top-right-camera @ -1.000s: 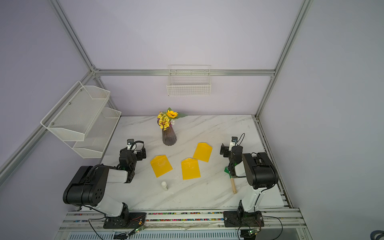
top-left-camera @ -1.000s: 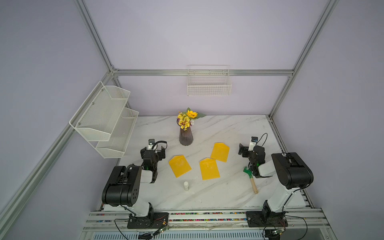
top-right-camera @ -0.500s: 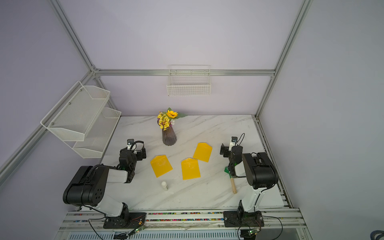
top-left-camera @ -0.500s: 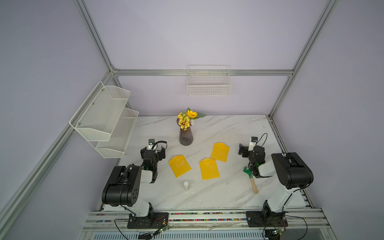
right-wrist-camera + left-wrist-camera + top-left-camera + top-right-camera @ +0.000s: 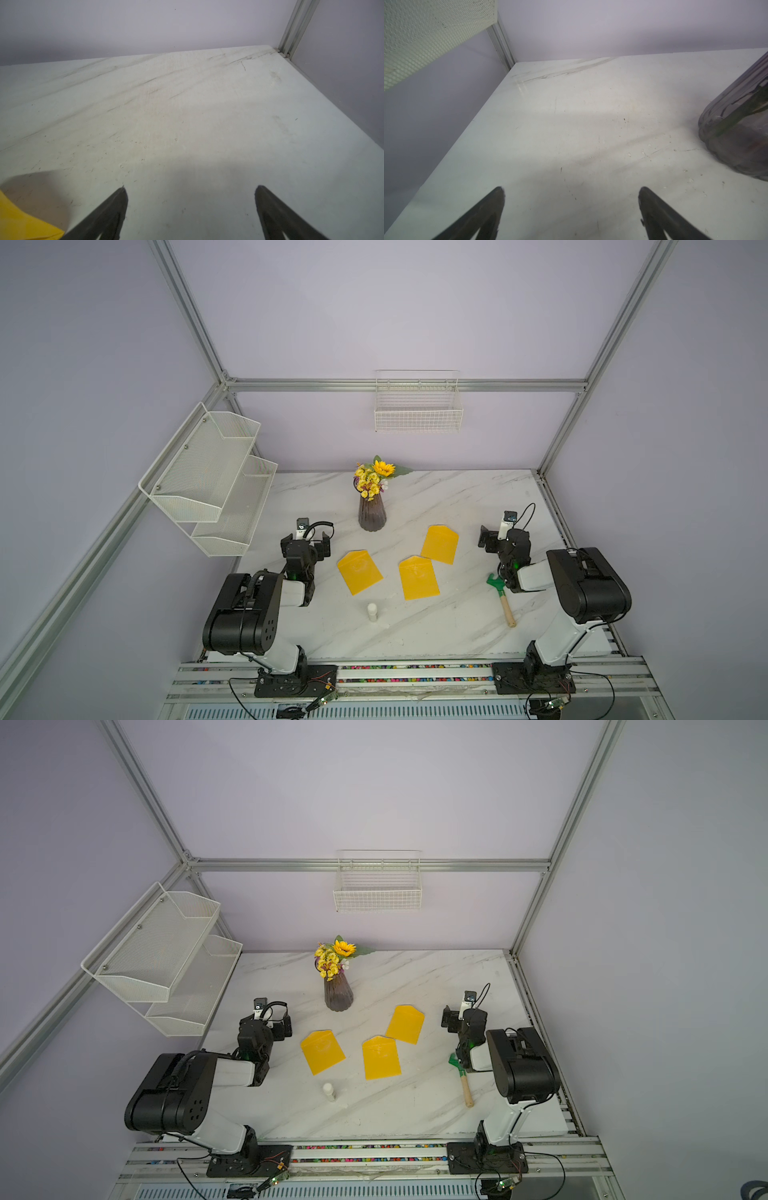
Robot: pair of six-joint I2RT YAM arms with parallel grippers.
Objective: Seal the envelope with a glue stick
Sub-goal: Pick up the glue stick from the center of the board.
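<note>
The glue stick (image 5: 372, 612), apparently upright, sits nearer the left gripper (image 5: 571, 190), behind its spread, empty jaws; right gripper (image 5: 191, 189) likewise spread

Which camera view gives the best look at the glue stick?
A top view. In both top views the glue stick shows whole, nothing covering it, on the table. Neither wrist view shows it: the left wrist sees the vase, the right wrist a yellow envelope corner.
</note>
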